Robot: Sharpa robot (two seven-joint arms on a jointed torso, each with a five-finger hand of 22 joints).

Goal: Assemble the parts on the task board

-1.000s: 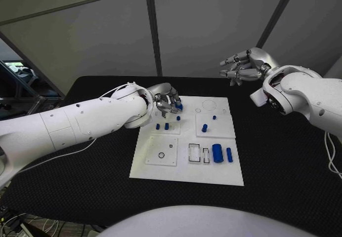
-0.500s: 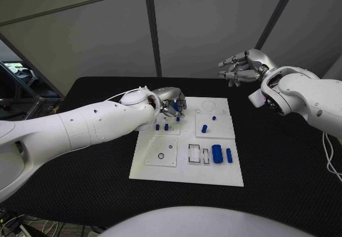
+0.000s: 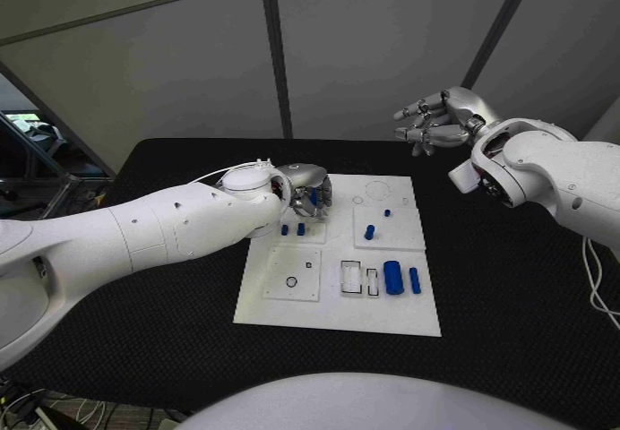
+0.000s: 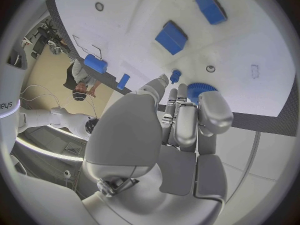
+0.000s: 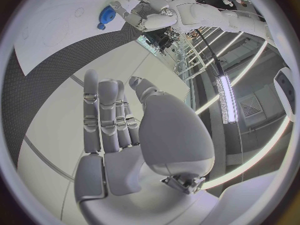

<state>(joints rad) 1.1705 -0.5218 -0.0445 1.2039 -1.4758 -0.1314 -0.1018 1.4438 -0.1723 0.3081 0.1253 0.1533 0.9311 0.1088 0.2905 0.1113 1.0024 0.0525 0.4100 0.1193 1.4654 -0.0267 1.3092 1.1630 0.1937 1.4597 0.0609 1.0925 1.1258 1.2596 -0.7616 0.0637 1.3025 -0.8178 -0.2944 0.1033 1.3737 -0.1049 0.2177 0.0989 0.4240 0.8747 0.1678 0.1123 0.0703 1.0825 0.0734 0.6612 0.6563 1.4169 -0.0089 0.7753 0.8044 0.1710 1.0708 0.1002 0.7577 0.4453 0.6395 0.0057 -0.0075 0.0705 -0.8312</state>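
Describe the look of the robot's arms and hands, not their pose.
Both arms have smooth, bulbous glossy white shells. A thin white cable loops over the left arm near its wrist. The left robot hand and right robot hand are silver metal with segmented fingers and dark seams.

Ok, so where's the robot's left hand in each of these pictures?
Head view: left hand over the task board's far-left corner.
Left wrist view: mid-picture, fingertips near a round blue part.
Right wrist view: near the rim, beside the shared landmark, that board.
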